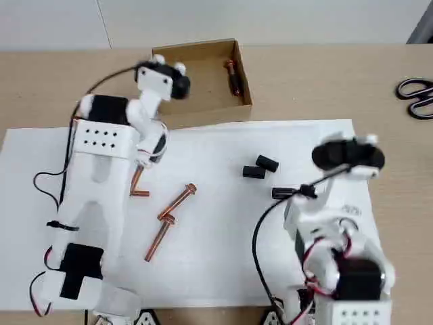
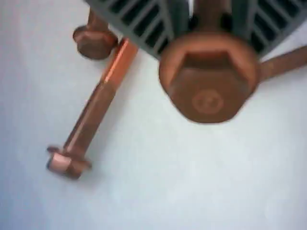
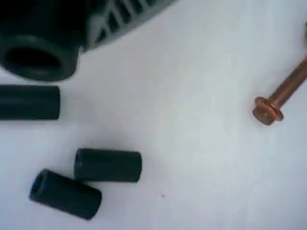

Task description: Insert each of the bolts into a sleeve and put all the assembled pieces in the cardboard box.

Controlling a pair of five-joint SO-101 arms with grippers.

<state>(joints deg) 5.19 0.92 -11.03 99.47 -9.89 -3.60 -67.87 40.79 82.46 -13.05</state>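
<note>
My left gripper (image 1: pixel 145 162) hangs over the white sheet's left part, shut on a copper bolt (image 2: pixel 208 79) whose hex head faces the wrist camera. Under it lie loose bolts (image 2: pixel 86 129); from above I see them at the gripper (image 1: pixel 140 193), in the middle (image 1: pixel 179 201) and nearer the front (image 1: pixel 158 241). My right gripper (image 1: pixel 292 194) is shut on a black sleeve (image 3: pixel 38 57) with its open end toward the camera. Another sleeve (image 3: pixel 29 101) lies just beside it. Two more sleeves (image 1: pixel 267 162) (image 1: pixel 254 172) lie together a little farther off.
The cardboard box (image 1: pixel 193 116) stands at the back, beyond the left arm, and holds one bolt in a sleeve (image 1: pixel 233 78) by its right wall. Scissors (image 1: pixel 416 95) lie at the far right. The white sheet (image 1: pixel 216 264) has free room in the front middle.
</note>
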